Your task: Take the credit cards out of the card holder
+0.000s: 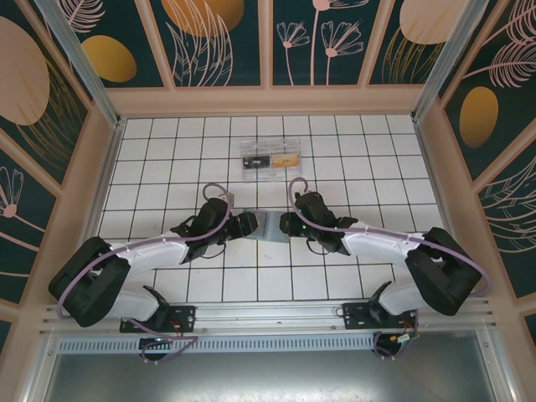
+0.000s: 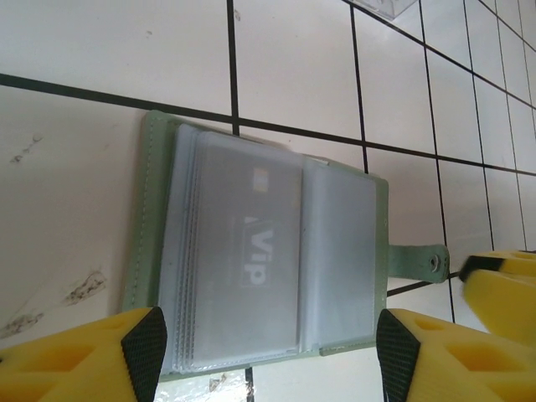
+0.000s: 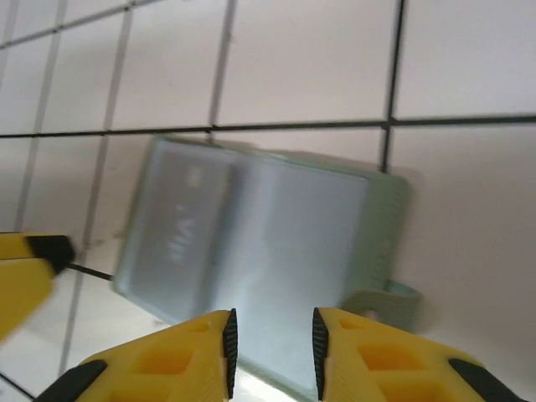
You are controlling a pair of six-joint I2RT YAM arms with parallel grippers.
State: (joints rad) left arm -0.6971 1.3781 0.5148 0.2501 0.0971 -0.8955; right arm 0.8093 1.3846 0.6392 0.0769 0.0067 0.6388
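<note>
Both arms [image 1: 146, 251] had white links and black joints, with lilac cables [image 1: 207, 189] looping along them. The left gripper [image 2: 270, 356] bore yellow fingers [image 2: 67, 360] tipped with black pads [image 2: 144, 350].

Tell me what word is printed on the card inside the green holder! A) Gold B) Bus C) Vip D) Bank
C: white letters spelling Vip show on the grey card tucked in a clear sleeve of the open green card holder.

"Vip" is the only word we can read
We read "Vip" in pale letters on the grey card [image 2: 251, 251] under a clear sleeve of the green card holder [image 2: 149, 209]. In the right wrist view we find that lettering too blurred to spell.
</note>
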